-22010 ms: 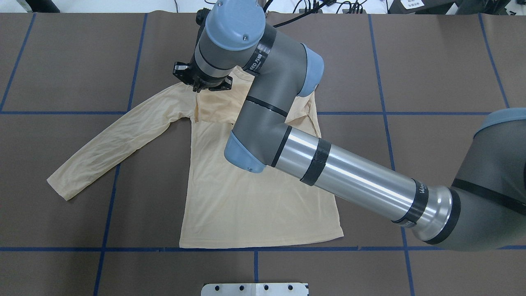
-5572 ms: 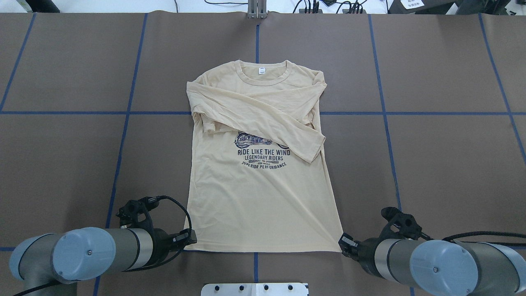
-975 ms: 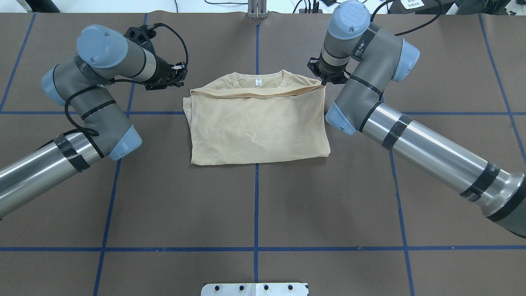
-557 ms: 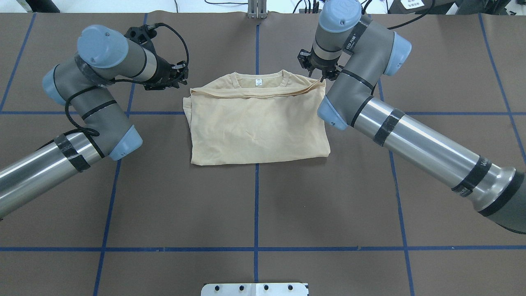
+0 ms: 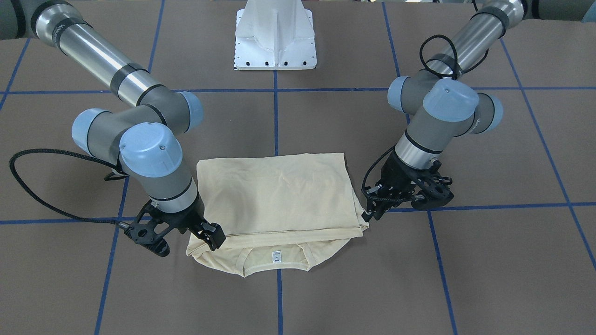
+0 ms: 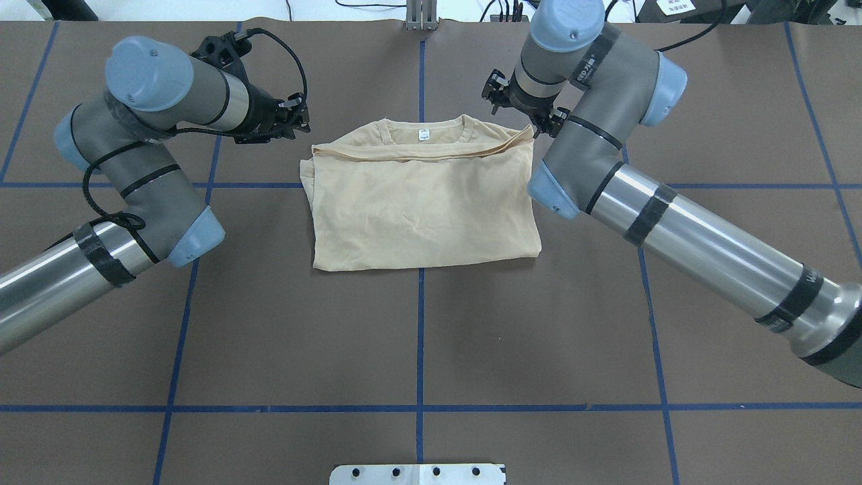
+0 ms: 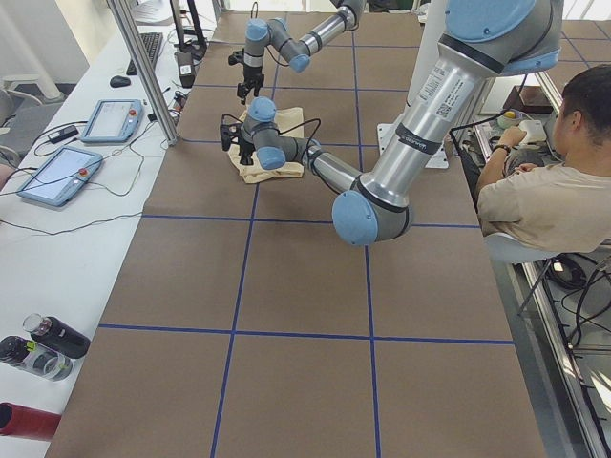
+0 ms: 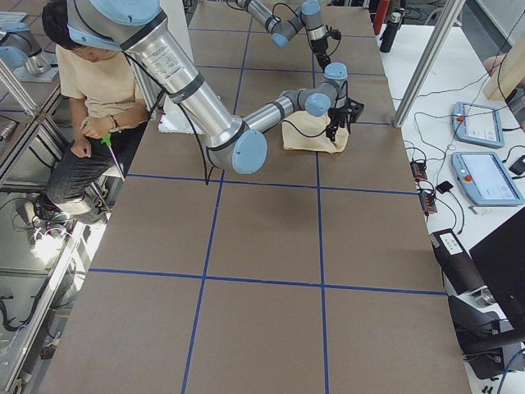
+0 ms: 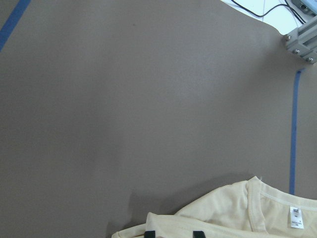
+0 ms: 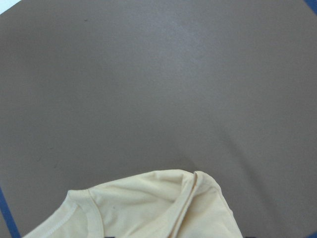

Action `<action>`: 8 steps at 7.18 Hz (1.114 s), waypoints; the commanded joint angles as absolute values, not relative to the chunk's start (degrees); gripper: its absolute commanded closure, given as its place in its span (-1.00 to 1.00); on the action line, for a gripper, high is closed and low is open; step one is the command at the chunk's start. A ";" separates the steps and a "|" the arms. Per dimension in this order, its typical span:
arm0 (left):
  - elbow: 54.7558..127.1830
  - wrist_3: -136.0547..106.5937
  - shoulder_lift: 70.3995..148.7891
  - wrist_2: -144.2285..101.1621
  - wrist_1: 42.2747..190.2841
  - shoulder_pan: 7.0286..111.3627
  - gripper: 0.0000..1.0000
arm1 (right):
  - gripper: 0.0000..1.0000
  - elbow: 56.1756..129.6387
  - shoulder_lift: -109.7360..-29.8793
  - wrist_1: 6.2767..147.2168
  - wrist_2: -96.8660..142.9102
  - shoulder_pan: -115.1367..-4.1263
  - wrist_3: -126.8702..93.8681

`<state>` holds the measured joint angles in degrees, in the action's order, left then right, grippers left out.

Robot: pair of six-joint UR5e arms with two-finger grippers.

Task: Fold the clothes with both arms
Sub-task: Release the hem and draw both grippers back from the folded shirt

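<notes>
Shirt [image 6: 424, 202] is lying folded on the brown desk [image 6: 303, 323], upper centre of the overhead view, straddling the crossing of the blue tape lines [image 6: 419, 350]. The bottom half is lying doubled over the top half, plain side facing up, no print showing. Collar [image 6: 422, 138] and its small white label [image 6: 423, 134] are peeking out past the folded edge at the top of that view.

Left pincer [image 6: 301, 122] is hanging just beside the shirt's upper-left corner in the overhead view. In the left wrist view two black fingertips [image 9: 150, 233] are showing at the bottom edge with a gap between them, so it is spread and pinching nothing.

Right pincer [image 5: 215, 236] is sitting at the opposite collar-side corner, lower left of the shirt in the front-facing view. Can't tell whether it is touching the cloth or above it. It is spread wide; its wrist view is showing the cloth corner and bare desk.

White robot base [image 5: 275, 35] is standing at the top centre of the front-facing view. A person [image 7: 549, 191] is sitting at the right edge of the left side view.
</notes>
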<state>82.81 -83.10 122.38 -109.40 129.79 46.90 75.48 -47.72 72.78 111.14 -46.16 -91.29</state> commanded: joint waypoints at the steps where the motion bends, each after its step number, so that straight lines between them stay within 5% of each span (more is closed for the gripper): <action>1: 86.83 -83.14 119.97 -109.25 129.55 46.93 0.24 | -0.79 96.15 -63.47 72.69 110.66 -41.34 -100.76; 3: 87.01 -83.06 119.97 -109.07 129.55 46.85 0.24 | -0.78 102.38 -68.37 72.60 109.08 -38.69 -111.75; 8: 87.19 -82.97 119.97 -108.72 129.20 46.76 0.24 | -0.55 99.33 -69.26 66.80 98.53 -31.03 -125.59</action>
<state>87.15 -83.03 119.97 -108.79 129.24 46.81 100.37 -69.32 67.03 99.24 -31.52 -124.89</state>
